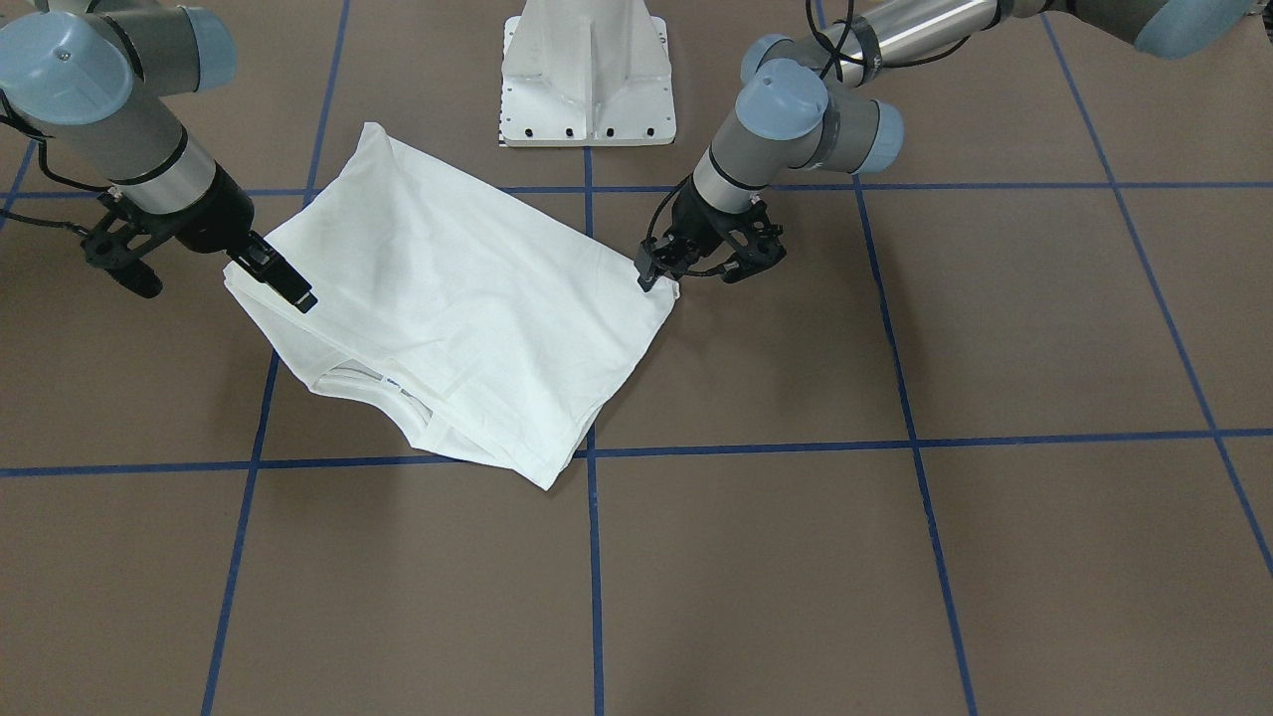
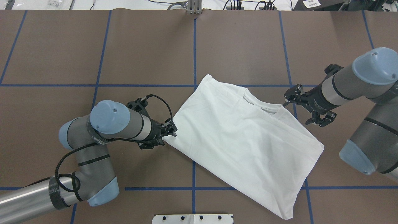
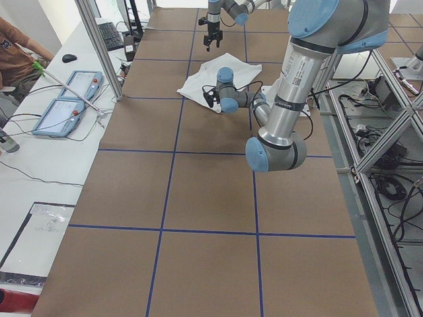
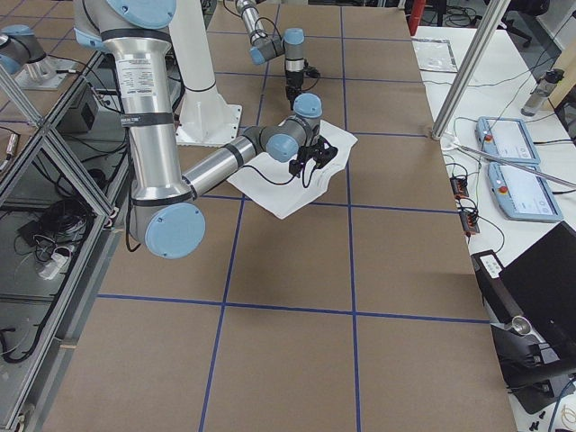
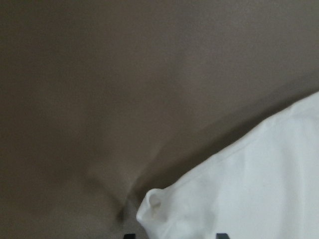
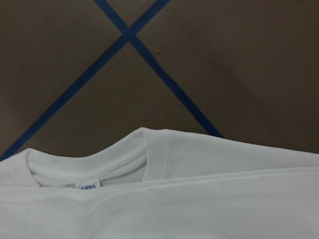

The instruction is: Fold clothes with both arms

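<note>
The white shirt [image 2: 242, 137] lies folded on the brown table, plain side up, with printed text showing only on the neck tag. Its collar [image 2: 261, 104] points to the far right. My left gripper [image 2: 172, 130] is low at the shirt's left corner [image 1: 674, 290]. In the left wrist view that curled corner [image 5: 152, 204] lies between the parted fingertips [image 5: 128, 235], so the gripper is open. My right gripper [image 2: 290, 96] hovers open just beyond the collar. The right wrist view shows the collar [image 6: 149, 149] and neck tag [image 6: 87, 186] but no fingers.
The white pedestal base [image 1: 587, 80] stands at the robot's side of the table, close to the shirt's near edge. Blue tape lines [image 1: 594, 557] cross the brown table cover. Control tablets [image 3: 66, 99] lie on side benches beyond the table.
</note>
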Motion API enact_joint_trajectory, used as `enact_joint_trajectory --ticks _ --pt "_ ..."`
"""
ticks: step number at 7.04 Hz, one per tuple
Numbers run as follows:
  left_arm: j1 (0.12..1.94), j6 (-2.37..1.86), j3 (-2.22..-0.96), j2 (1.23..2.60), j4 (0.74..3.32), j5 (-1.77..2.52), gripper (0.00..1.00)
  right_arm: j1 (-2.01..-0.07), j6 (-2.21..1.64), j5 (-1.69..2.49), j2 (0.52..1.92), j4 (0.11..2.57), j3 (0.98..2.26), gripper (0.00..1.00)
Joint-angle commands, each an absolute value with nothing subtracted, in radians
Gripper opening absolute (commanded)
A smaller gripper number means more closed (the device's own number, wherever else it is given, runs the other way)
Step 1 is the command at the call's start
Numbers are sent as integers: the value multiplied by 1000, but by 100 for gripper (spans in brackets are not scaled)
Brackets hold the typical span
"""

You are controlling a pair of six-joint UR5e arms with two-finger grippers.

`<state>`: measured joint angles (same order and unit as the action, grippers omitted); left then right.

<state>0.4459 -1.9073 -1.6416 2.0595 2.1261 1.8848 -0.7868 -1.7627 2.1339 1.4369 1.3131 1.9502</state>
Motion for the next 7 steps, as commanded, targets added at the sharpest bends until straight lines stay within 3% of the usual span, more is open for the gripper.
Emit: enact_joint_trajectory --ticks 1,5,7 --pt "449 -1904 -1629 2053 2126 1856 0 -787 -1764 2134 1436 1315 1950 100" --pt "572 -1703 -1600 2034 2126 1850 0 -785 -1778 2135 1417 1315 1953 100" --pt "697 -1597 -1441 2154 2148 1838 0 -785 -1778 2134 1408 1315 1953 100"
